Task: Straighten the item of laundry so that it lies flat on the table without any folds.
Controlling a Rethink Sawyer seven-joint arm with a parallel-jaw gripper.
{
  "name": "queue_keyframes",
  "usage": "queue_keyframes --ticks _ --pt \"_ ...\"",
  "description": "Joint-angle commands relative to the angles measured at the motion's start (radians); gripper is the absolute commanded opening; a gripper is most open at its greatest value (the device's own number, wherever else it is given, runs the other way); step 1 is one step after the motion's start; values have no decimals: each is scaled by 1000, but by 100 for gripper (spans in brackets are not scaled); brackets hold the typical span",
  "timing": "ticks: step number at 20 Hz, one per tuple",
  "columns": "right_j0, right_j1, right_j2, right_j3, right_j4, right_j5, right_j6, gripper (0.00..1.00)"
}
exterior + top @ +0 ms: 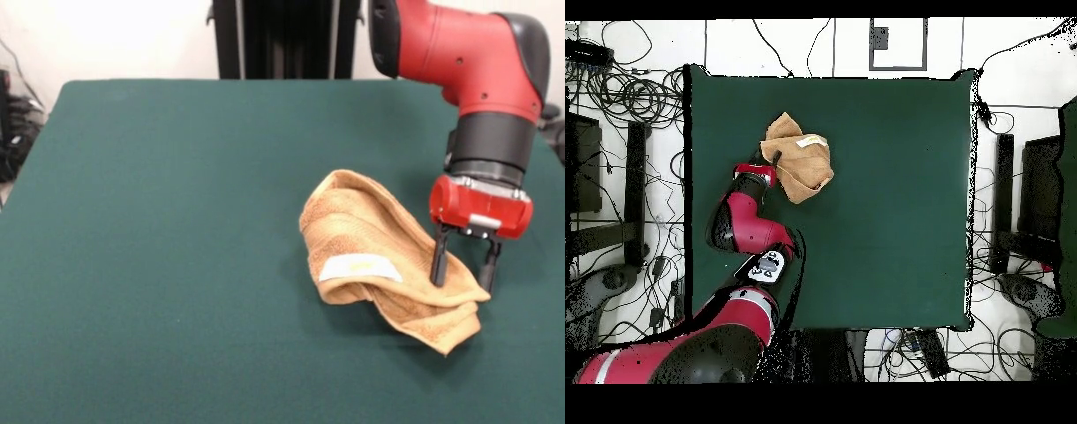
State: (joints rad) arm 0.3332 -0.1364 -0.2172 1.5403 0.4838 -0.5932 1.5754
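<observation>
Terry cloth: the tan towel (pixel 388 256) lies bunched on the green felt table (pixel 177 221), folded over itself in thick rolls, nowhere near flat.
Towel position: in the front view it sits right of the table's middle; in the overhead view the towel (pixel 799 160) sits toward the far left part of the table (pixel 885 200), well inside every edge.
Towel look: golden-tan pile, a ridged fold along the top, a rolled hem at the lower corner, and a small white-yellow tag (pixel 360 268) facing up on the front fold.
My gripper: my gripper (pixel 463 265) hangs at the towel's right end with both black fingers pointing down and a clear gap between them. One finger (pixel 439 258) stands against the cloth; the other is at the towel's edge.
Grip: the fingers are spread and straddle the cloth's edge; no fabric is pinched between them.
Hidden: in the overhead view the towel's underside folds cannot be made out.
Containers: only the table bears anything, and it bears the towel alone.
</observation>
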Motion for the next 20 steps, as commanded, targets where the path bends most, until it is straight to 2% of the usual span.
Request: queue_keyframes --ticks 1,20 --pt "-5 83 121 -33 1 -25 250 100" --pt "-7 85 118 -38 -11 -34 249 100"
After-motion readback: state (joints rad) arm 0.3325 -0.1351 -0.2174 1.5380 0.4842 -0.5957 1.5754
